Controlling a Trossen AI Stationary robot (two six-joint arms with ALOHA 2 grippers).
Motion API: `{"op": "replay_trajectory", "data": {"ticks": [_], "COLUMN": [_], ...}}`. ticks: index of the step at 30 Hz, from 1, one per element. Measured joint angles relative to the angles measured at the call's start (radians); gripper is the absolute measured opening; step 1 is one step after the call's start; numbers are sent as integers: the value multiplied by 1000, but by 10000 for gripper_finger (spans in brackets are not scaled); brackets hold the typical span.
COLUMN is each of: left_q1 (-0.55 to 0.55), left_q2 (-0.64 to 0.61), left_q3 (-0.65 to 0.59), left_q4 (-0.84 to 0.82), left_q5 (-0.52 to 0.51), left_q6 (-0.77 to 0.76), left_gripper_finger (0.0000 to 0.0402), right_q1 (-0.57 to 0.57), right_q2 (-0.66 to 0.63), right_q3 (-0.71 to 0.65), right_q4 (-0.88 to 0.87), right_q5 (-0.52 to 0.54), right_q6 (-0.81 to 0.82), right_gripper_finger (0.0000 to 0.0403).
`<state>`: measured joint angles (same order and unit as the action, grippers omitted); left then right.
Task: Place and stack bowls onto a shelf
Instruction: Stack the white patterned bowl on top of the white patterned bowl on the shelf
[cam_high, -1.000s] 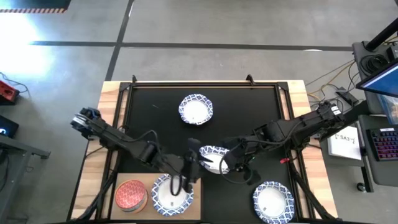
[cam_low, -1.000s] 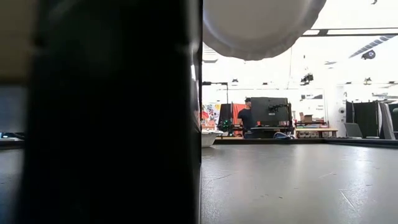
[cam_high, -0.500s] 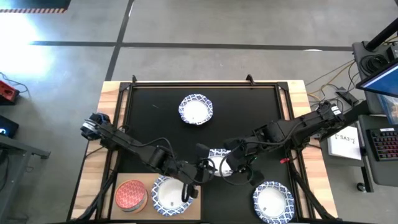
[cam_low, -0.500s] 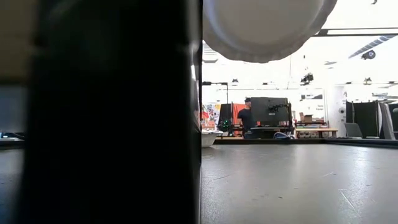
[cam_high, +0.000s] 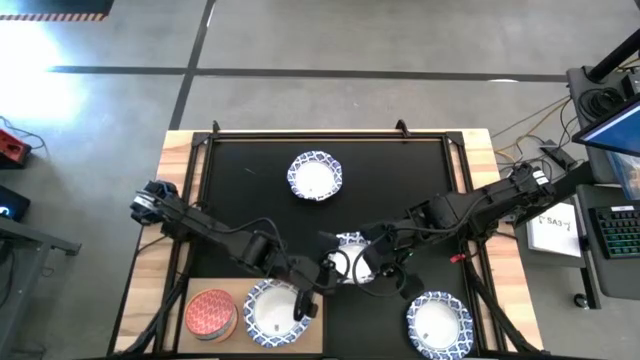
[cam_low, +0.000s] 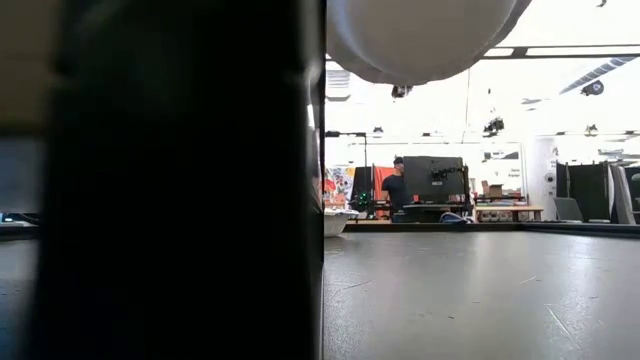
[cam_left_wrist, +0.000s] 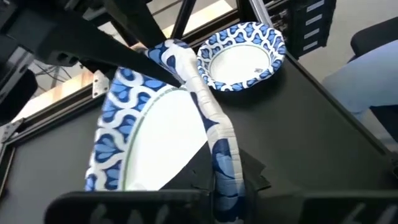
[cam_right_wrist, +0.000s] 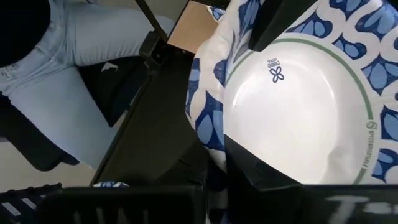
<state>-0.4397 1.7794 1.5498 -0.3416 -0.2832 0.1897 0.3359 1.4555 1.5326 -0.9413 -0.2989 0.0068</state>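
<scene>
Mid-air handoff: a blue-rimmed white bowl (cam_high: 349, 256) hangs above the black mat (cam_high: 400, 180), both grippers' jaws pinching its rim, left gripper (cam_high: 327, 272) and right gripper (cam_high: 372, 262) on opposite sides. Probably bound for the shelf (cam_high: 318, 335), onto the patterned bowl (cam_high: 272, 312) there.
</scene>
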Motion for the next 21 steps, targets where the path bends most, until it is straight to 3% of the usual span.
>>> {"op": "replay_trajectory", "data": {"ticks": [10,18,21], "left_q1": [40,92,124], "left_q2": [-13,-47,-48], "left_q3": [2,-7,-7], "left_q4": [1,-89,-117], "left_q5": [12,36,95], "left_q6": [-16,-59,-59], "left_gripper_finger": [2,1,1], "right_q1": [-3,-12,-36], "right_q2": [-6,-14,-14], "right_q3": [0,119,170], "right_q4": [3,-115,-150], "right_q5": [21,289,326], "right_q6": [-60,-149,-177], "right_gripper_finger": [121,183,194]}}
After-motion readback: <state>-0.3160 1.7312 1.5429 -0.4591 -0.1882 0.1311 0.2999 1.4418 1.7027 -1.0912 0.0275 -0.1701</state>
